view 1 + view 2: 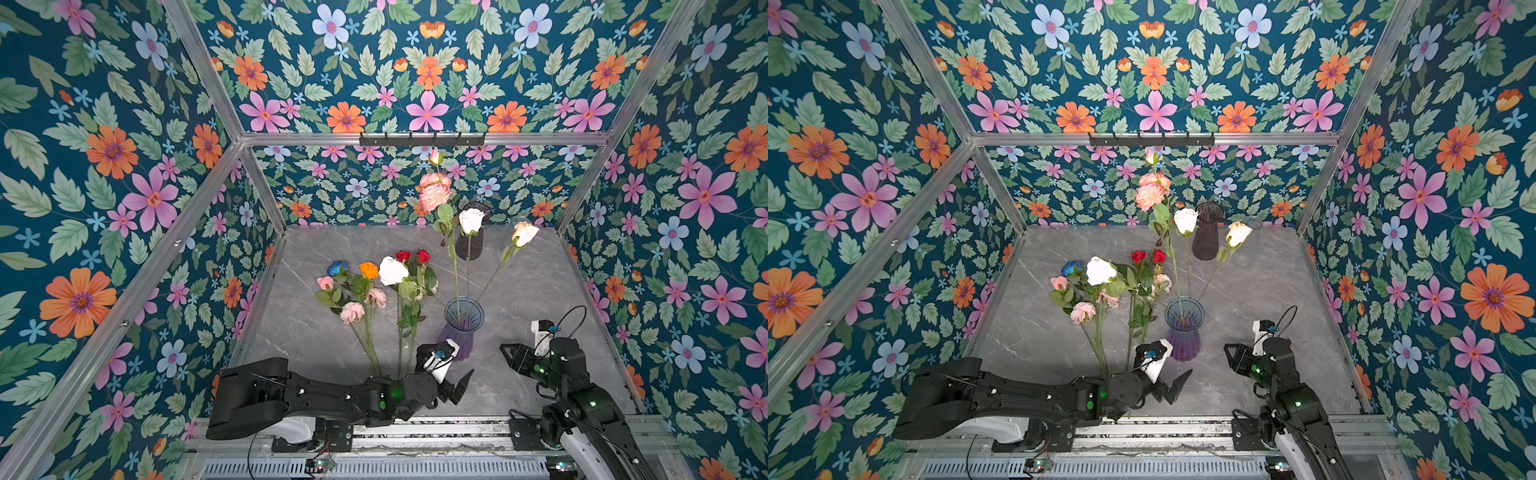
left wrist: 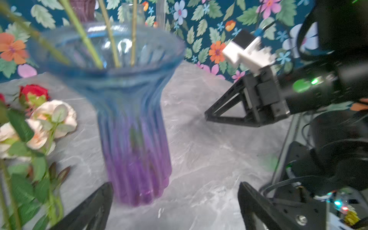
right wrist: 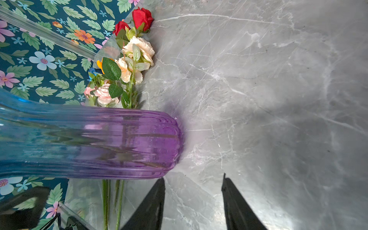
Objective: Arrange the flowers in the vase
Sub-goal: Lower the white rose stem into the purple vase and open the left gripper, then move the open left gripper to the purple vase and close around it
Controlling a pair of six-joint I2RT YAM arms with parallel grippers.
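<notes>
Beside the vase — a knock or a tangle is the danger

Close to the foot of the blue-and-purple glass vase (image 1: 460,328), your left gripper (image 2: 174,184) stands spread wide and empty. In the left wrist view one finger is just beside the ribbed base. Swing carelessly toward the pile and you could clip that base. I judge the vase top-heavy, since a pink peony (image 1: 434,193), a white rose (image 1: 471,220) and a cream rose (image 1: 524,233) rise tall from it and lean outward.

The other flowers (image 1: 392,271) lie on the grey table (image 1: 540,291) just left of the vase. Their heads and leaves overlap and their stem ends point at your left arm — pull one and its neighbours may drag along. Your right gripper (image 3: 193,177) is partly spread and holds nothing, near the vase on its other side.

For room, you have bare table right of the vase and ahead of the right gripper. The left wall sits near the pile. A dark vase (image 1: 469,243) stands at the back behind the leaning heads, so bring any new stem in from above.
</notes>
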